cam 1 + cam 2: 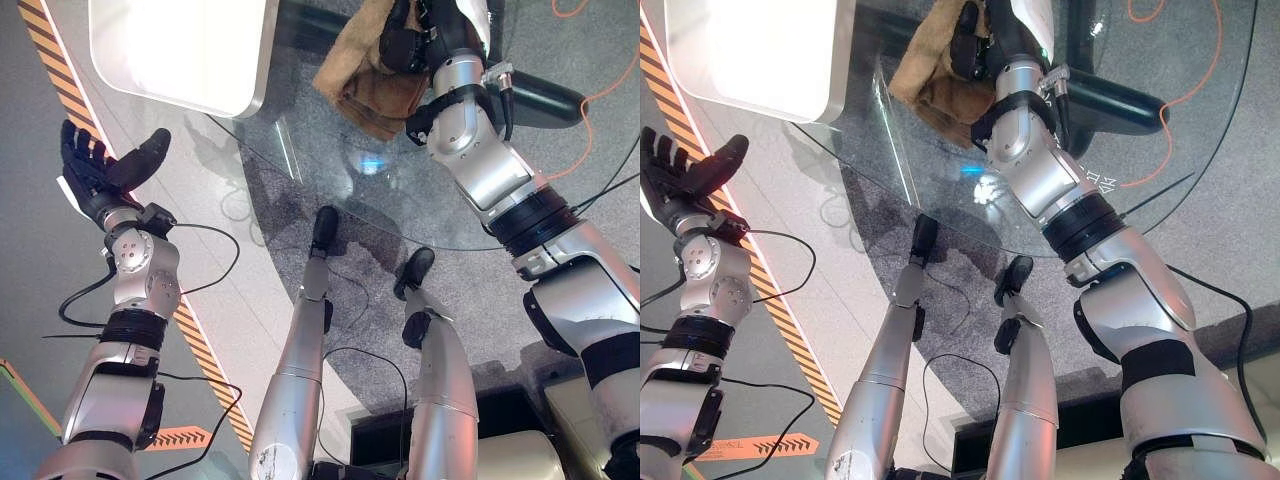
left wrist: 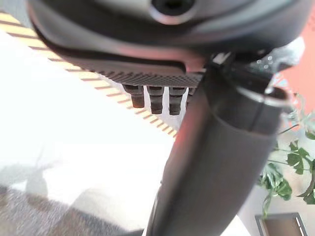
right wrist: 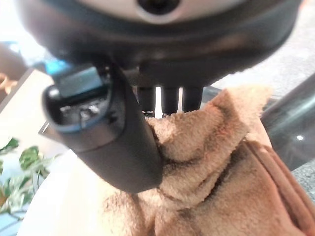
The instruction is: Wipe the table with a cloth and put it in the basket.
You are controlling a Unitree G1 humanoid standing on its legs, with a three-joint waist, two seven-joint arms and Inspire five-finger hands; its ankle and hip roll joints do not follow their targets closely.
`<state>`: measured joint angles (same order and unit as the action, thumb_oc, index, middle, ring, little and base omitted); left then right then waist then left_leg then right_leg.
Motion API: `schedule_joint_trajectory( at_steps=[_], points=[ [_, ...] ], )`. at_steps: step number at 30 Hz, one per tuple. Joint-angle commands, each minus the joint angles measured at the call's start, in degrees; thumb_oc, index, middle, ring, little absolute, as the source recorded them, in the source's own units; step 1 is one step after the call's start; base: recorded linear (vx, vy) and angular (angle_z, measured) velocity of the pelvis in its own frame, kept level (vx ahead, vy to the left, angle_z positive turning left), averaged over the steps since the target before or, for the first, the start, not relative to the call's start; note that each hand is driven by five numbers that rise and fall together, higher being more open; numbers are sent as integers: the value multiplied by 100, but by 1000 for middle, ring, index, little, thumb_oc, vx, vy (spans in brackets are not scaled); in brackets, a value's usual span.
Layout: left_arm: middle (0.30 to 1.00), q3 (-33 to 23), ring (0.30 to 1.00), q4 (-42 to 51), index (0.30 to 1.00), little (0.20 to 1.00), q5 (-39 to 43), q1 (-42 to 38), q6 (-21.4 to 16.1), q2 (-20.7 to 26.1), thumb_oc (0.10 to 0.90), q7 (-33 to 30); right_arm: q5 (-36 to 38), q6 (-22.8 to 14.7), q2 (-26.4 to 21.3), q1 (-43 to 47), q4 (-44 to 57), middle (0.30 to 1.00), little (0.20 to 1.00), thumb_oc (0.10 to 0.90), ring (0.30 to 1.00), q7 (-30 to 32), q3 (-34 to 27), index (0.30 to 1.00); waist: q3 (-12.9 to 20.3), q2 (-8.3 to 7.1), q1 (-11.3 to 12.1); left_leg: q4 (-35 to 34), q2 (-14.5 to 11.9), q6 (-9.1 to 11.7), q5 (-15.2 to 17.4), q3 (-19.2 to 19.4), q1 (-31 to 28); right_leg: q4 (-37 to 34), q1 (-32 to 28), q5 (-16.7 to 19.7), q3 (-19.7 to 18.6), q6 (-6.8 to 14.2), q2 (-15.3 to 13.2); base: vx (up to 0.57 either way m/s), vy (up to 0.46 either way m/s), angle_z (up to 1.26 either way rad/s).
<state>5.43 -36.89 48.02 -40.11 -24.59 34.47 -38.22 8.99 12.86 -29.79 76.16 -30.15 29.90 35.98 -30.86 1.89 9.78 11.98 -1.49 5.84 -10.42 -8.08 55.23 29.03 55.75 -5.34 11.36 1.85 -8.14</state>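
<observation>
At the top of the frame the right hand [image 1: 415,40] pinches the bunched brown cloth [image 1: 365,85] on the glass counter [image 1: 300,150]. The left hand [image 1: 105,170] hangs spread at left. Bunched cloth could slip free mid-wipe.

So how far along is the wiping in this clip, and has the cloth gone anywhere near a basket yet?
Mid-job, by the look of it. The right hand has its fingers and thumb on the bunched tan terry cloth, which lies on the round glass table; how much glass is already wiped cannot be told. The left hand hangs open, off to the side. Still left: finishing the wipe and dropping the cloth in a basket.
</observation>
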Motion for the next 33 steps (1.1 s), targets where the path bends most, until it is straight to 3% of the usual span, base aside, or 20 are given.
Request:
schedule_joint_trajectory(
  at_steps=[1,8,19,33],
  points=[
    [900,-667,900,308,900,900,-774,-80,-865,552,800,-588,-139,-475,-389,-92,705,300,200,100,300,402,-331,300,107,-103,-9,564,469,-481,564,130,-71,-908,-360,750,0,143,246,0,0,0],
    [900,-715,900,1080,900,900,-1583,-122,-1140,417,800,-722,-338,-594,-362,-403,1239,300,200,100,300,442,-666,300,107,-177,-29,610,458,-478,615,128,-83,-889,-391,756,-29,173,255,0,-9,-1],
    [900,-742,900,2431,900,900,-2051,187,-1119,365,800,-337,-414,-892,-396,-993,2015,300,200,100,300,381,-1336,300,107,-249,-68,647,466,-501,646,158,-157,-891,-467,803,-71,221,255,0,0,0],
    [900,-439,900,3491,900,900,-2379,298,-1013,203,800,486,-587,-1222,-405,-1608,2952,300,200,100,300,7,-1756,300,107,-219,-268,547,439,-518,608,276,-264,-876,-451,854,-220,267,290,-1,16,-1]
  ],
)
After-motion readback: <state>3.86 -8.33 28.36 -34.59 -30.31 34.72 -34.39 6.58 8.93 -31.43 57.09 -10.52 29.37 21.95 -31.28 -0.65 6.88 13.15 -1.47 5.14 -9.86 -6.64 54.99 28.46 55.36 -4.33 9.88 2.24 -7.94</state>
